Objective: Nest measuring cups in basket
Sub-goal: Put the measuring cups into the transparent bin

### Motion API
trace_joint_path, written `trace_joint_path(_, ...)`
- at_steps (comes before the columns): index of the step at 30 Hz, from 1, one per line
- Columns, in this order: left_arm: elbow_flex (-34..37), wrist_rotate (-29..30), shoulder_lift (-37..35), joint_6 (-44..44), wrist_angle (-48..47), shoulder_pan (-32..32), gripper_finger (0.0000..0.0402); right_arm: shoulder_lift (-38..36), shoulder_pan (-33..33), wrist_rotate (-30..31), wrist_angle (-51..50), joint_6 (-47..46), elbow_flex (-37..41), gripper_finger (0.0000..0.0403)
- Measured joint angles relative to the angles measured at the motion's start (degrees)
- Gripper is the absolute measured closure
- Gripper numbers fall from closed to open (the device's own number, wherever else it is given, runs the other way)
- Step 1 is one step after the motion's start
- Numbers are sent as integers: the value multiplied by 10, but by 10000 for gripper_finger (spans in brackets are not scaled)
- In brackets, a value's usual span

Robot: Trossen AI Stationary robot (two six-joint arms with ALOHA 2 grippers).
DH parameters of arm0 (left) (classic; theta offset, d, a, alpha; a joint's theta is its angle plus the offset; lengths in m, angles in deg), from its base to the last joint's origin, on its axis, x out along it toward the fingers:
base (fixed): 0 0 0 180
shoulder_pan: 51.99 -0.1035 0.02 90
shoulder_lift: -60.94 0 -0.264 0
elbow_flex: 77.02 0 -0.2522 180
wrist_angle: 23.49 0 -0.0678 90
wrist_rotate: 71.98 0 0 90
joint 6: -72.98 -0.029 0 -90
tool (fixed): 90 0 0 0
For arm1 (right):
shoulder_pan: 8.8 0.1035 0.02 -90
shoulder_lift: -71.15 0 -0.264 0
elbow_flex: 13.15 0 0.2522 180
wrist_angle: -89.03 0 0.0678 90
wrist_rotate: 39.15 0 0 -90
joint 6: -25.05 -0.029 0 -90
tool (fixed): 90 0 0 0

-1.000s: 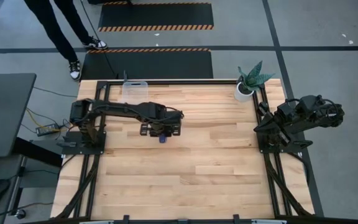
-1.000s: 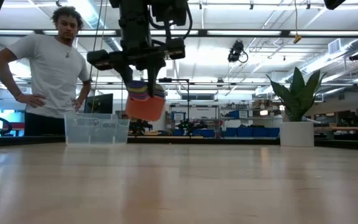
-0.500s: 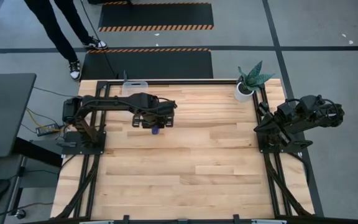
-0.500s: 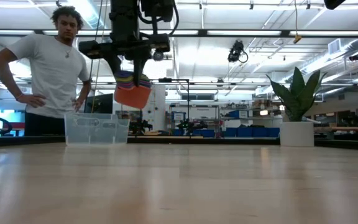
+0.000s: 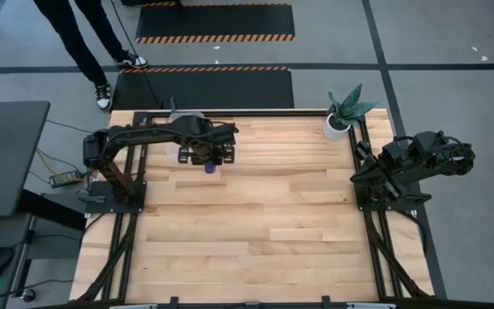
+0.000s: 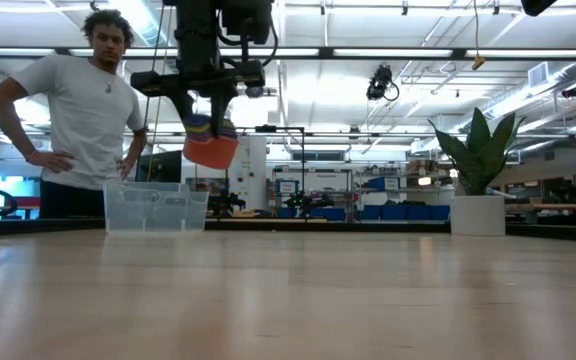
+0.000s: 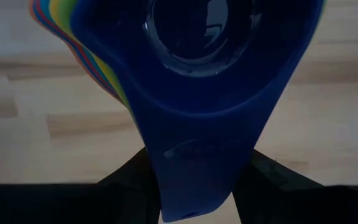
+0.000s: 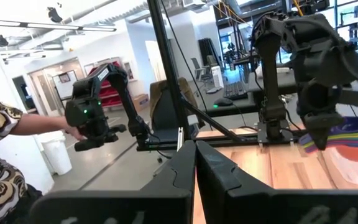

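- You have two dark, near-black arms of jointed segments, left arm point(image 5: 153, 137) and right arm point(image 5: 418, 159), each bolted to black frame rails at the wooden table point(image 5: 256, 232) edges.
- Your left gripper point(image 6: 208, 95) carries a flat black crossbar above its fingers.
- Your right gripper point(image 8: 194, 180) shows matte black angular fingers.

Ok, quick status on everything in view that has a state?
Left claw: shut on the nested cups, in the air.
Nested cups: stacked together, carried near the basket.
Basket: upright on the table, looks empty.
Right claw: shut, parked at the table's right edge.
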Motion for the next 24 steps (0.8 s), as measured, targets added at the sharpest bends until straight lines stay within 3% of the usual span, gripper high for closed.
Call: trace_joint_path(24,0,17,-28,-142,-63,-180,253,0,0,0,4,-6,0,384)
